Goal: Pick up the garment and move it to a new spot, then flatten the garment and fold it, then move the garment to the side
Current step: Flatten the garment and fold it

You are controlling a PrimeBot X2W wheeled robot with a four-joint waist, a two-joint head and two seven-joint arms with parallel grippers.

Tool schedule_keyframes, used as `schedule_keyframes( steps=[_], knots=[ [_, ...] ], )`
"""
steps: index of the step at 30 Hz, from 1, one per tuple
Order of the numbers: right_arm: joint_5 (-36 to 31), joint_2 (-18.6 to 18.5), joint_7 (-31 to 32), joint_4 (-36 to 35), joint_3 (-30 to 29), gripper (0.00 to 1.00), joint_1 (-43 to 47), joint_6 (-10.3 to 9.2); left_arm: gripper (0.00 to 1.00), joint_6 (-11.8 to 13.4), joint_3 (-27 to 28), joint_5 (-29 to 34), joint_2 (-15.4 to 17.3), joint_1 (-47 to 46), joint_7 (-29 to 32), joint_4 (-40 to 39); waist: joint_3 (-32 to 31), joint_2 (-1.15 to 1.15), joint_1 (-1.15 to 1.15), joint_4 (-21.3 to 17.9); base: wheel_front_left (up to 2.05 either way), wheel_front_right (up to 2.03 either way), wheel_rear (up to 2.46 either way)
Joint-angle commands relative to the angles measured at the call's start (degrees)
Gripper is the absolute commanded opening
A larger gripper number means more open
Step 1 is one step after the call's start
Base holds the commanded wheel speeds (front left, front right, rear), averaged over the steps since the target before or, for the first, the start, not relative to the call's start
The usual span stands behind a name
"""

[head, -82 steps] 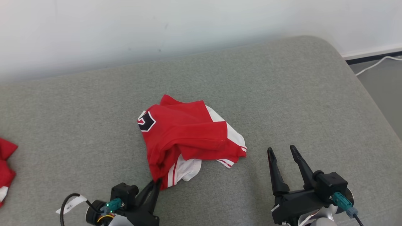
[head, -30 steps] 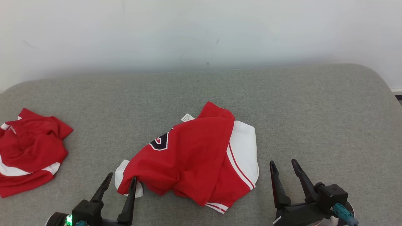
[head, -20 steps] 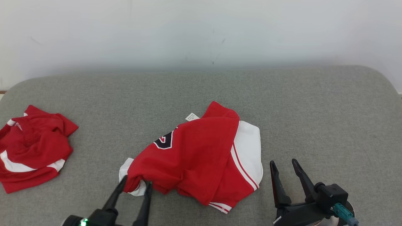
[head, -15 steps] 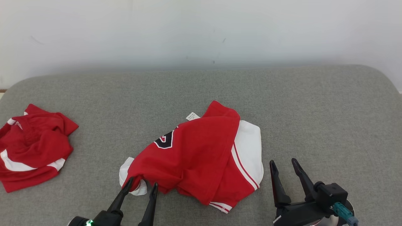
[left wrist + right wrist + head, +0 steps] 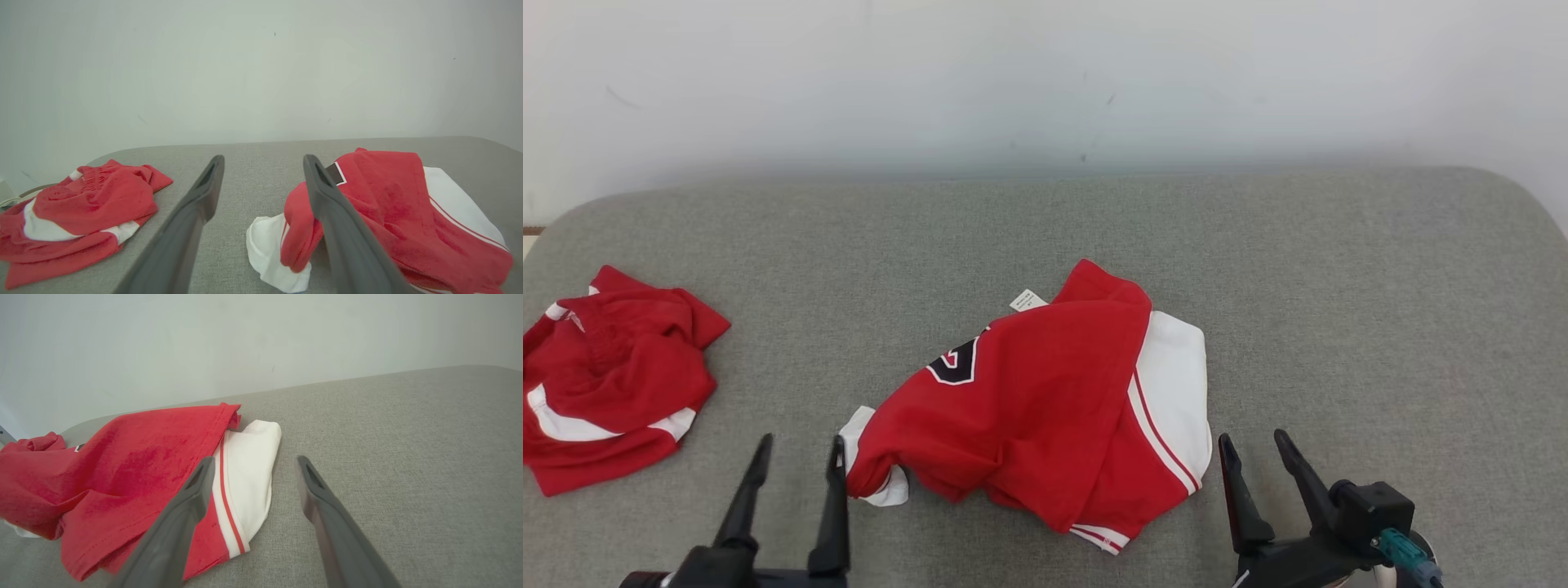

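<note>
Judging by how things lay, the flattening step was in hand. The garment (image 5: 1029,408) lay rumpled and doubled over itself near the middle of the grey cushion (image 5: 1339,286), neither spread nor folded. A second red garment (image 5: 613,384) lay well apart at its 9 o'clock.

The left fingers (image 5: 832,506) stood wide apart and empty at the garment's 8 o'clock. The nearer one was just beside the white cuff (image 5: 889,492) poking out from the red fold; whether it touched the cloth could not be told. The right fingers (image 5: 1235,498), equally wide and holding nothing, pointed toward 12 o'clock from the garment's 4 o'clock, just beside its white panel (image 5: 1176,384).

Both grippers were held above the cushion, with the fingers angled along the cushion. The next move probably called for each side to close on an edge, the cuff on the left and the striped hem on the right. They would then draw outward toward 9 and 3 o'clock to open the cloth.
</note>
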Motion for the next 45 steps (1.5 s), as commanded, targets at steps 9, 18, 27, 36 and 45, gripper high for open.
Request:
schedule_keyframes(
  steps=[9, 18, 27, 36, 45],
  knots=[
    [2.33, -0.02, 4.59, 2.61, 1.33, 1.0, 1.05, 0.02, 1.0, 0.76, 9.13, 2.57, -1.12, 6.03, -0.21, -3.09, -0.79, 0.0, 0.0, 1.0, 0.0, 0.0, 0.0],
    [6.01, -0.04, 9.55, 6.24, 3.73, 1.0, 0.5, 0.02, 1.0, -1.89, 11.8, 4.46, -3.13, 7.2, -0.22, -2.71, -1.27, 0.0, 0.0, 2.26, 0.0, 0.0, 0.0],
    [10.07, -0.02, 10.39, 13.44, 7.47, 1.0, -2.57, 0.02, 1.0, -4.16, 12.88, 5.93, -5.24, 7.68, -0.22, -1.77, -1.71, 0.0, 0.0, 4.32, 0.0, 0.0, 0.0],
    [12.44, -0.01, 8.76, 20.09, 10.39, 0.69, -5.48, 0.02, 1.0, -5.89, 13.94, 6.88, -6.38, 8.02, -0.22, -1.3, -1.97, 0.0, 0.0, 6.0, 0.0, 0.0, 0.0],
    [12.43, -0.68, 4.76, 25.54, 11.86, 0.0, -8.95, 0.02, 1.0, -6.72, 15.62, 7.62, -7.44, 8.9, -0.22, -1.1, -1.93, 0.0, 0.0, 5.99, 0.0, 0.0, 0.0]
  ],
)
